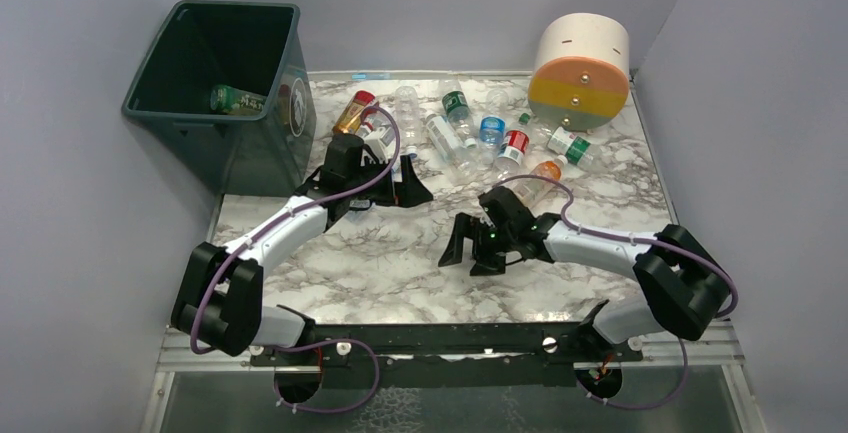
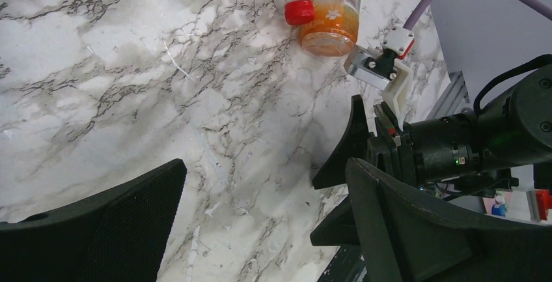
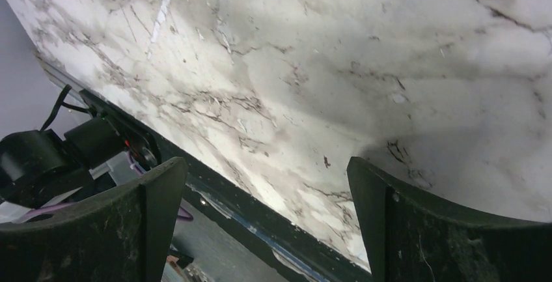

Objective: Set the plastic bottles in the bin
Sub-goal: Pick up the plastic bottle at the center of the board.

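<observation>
Several plastic bottles lie across the far side of the marble table: an amber one (image 1: 352,113), clear ones (image 1: 440,138), a green-labelled one (image 1: 457,108), a red-labelled one (image 1: 515,145) and an orange one (image 1: 540,178). One bottle (image 1: 235,100) lies inside the dark green bin (image 1: 290,103) at the far left. My left gripper (image 1: 410,191) is open just in front of the bottles, holding nothing. Its wrist view has the orange bottle (image 2: 329,15) beyond the open gripper (image 2: 265,165). My right gripper (image 1: 468,253) hangs open over bare marble, empty in its own view (image 3: 267,165).
A big cream, orange and yellow cylinder (image 1: 582,68) stands at the far right. Grey walls close in the table on three sides. The black front rail (image 3: 260,217) runs along the near edge of the table. The right arm's wrist (image 2: 455,152) sits close to the left gripper.
</observation>
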Controlling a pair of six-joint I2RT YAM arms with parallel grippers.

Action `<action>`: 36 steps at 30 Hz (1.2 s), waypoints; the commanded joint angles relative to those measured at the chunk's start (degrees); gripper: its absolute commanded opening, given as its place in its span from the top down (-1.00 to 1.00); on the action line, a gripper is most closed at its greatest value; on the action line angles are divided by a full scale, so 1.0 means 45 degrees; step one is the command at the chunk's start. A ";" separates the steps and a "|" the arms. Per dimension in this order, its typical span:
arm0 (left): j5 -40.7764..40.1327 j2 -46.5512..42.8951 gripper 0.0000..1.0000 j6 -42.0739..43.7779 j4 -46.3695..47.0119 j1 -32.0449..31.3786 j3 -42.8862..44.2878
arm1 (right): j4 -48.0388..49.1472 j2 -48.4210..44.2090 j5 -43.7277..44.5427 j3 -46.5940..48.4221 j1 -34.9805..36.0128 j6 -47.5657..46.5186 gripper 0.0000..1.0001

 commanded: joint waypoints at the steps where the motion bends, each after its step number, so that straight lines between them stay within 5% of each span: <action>1: -0.0094 0.0148 -0.99 0.0219 0.0540 -0.0059 -0.0170 | 0.0758 0.0590 -0.0203 0.0404 0.0054 -0.0545 -0.93; 36: -0.0208 0.0359 -0.98 0.0282 0.0647 -0.0041 -0.0121 | 0.1177 0.0747 -0.0517 0.0083 0.0054 -0.0435 -0.94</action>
